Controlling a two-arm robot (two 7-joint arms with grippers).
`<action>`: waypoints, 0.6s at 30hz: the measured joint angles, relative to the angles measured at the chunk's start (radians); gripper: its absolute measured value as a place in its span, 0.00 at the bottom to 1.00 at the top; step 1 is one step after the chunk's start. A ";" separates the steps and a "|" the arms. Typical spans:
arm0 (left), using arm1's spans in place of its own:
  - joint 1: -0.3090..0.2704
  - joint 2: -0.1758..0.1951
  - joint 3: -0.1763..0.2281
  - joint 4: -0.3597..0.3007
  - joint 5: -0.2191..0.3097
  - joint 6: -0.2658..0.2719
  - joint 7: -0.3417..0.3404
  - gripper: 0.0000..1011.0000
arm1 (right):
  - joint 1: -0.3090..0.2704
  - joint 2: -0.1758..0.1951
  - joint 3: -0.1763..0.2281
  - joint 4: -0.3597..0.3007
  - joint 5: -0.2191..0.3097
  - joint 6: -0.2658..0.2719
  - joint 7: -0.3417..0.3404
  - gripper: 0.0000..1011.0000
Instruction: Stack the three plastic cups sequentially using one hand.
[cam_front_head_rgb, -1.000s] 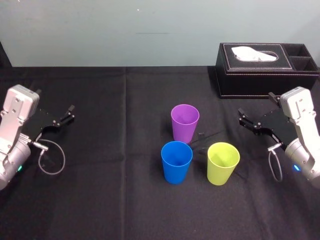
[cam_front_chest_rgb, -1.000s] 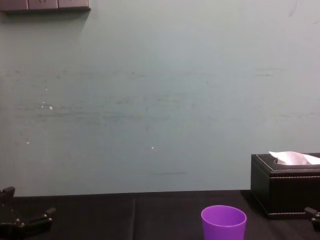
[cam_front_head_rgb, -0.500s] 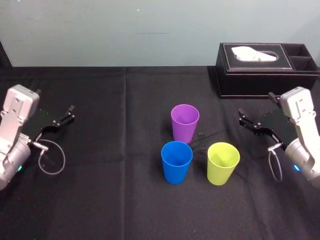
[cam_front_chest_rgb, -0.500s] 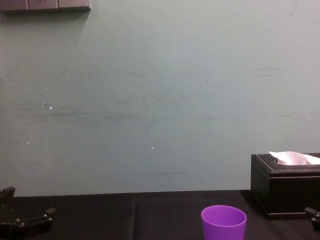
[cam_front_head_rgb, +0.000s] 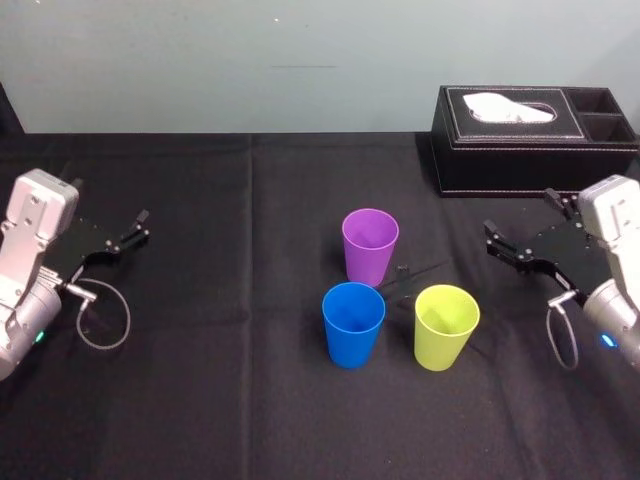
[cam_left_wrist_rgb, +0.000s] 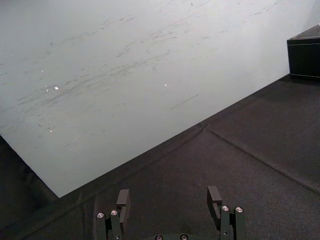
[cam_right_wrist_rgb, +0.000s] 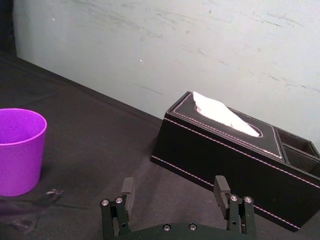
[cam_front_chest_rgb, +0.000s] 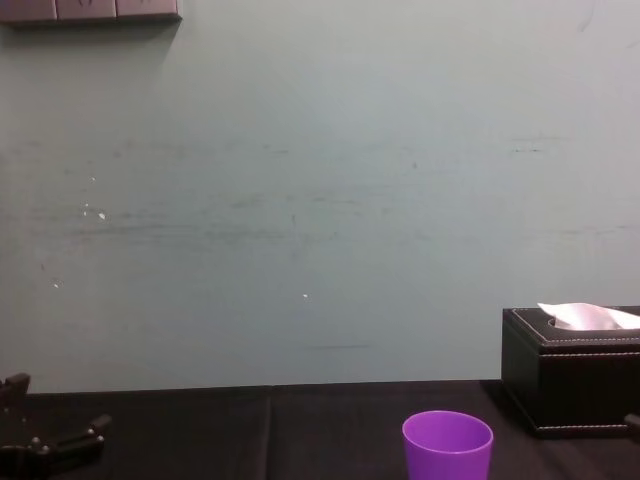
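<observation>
black right claw hovers wide open right of the yellow-green cup, left claw wide at far left.

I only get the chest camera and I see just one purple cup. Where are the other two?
Observer: The blue cup and yellow-green cup stand nearer the robot than the purple cup, blue on the left.
Operator: Are any stacked?
Observer: No, none sits inside another; all are upright.
Operator: Is a gripper holding one?
Observer: No. The right gripper is open right of the cups; the left gripper is open far left.
</observation>
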 joint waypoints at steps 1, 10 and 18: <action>0.000 0.000 0.000 0.000 0.000 0.000 0.000 1.00 | -0.005 0.003 0.005 -0.007 0.005 0.001 0.006 0.99; 0.000 0.000 0.000 0.000 0.000 0.000 0.000 1.00 | -0.067 0.062 0.078 -0.101 0.076 0.050 0.072 0.99; 0.000 0.000 0.000 0.000 0.000 0.000 0.000 1.00 | -0.149 0.145 0.137 -0.188 0.125 0.082 0.159 0.99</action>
